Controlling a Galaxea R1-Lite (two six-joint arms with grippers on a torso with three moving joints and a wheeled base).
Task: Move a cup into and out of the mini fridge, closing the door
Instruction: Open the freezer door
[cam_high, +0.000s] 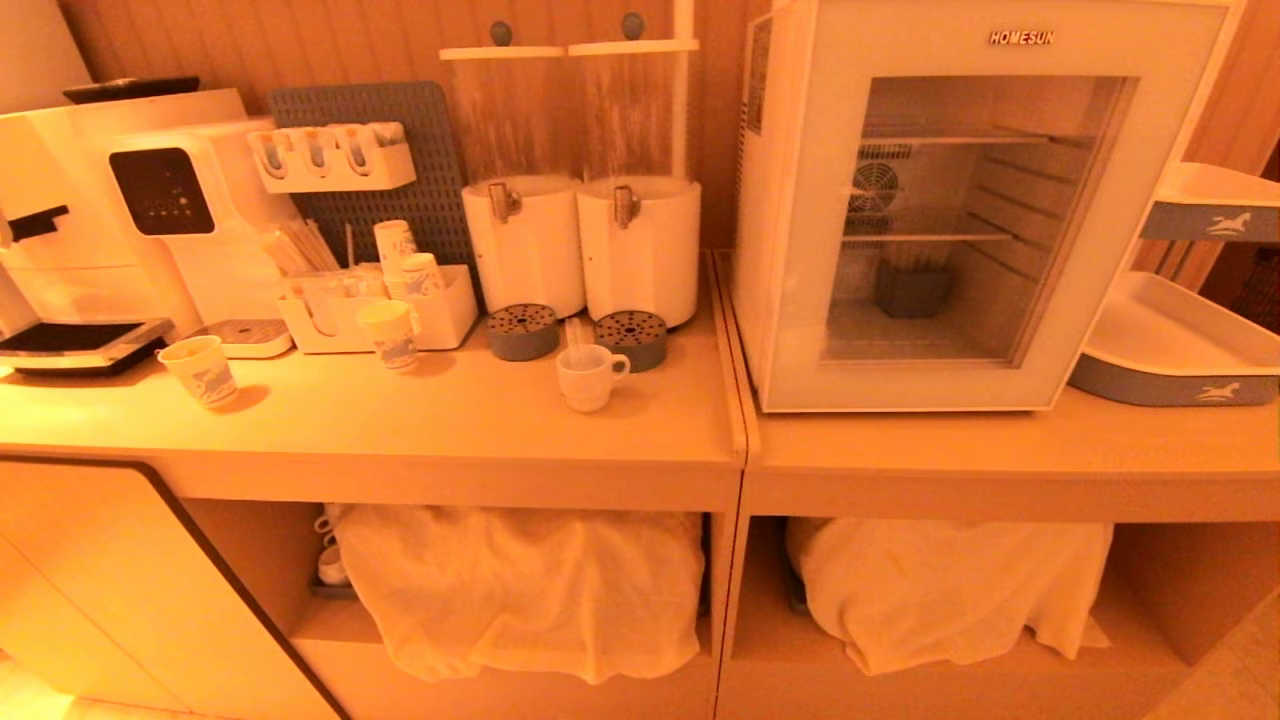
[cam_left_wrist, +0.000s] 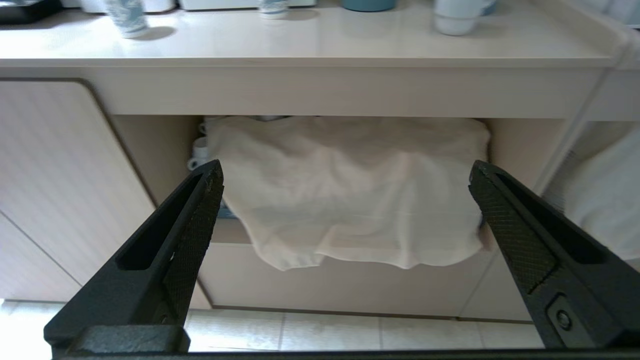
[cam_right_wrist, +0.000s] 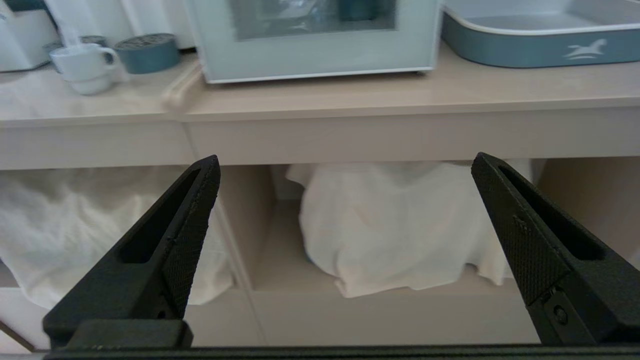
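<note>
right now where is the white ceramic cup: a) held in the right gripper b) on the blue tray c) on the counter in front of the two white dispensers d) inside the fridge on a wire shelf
c: the cup stands on the counter before the dispensers, left of the mini fridge, whose door is shut.

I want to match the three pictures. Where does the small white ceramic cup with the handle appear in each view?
Head view: the white ceramic cup stands on the counter in front of the two drink dispensers, left of the mini fridge.
Left wrist view: only its lower part shows at the top edge, right of centre.
Right wrist view: upper left, on the counter.
Shared landmark: the round grey drip tray beside the cup.
</note>
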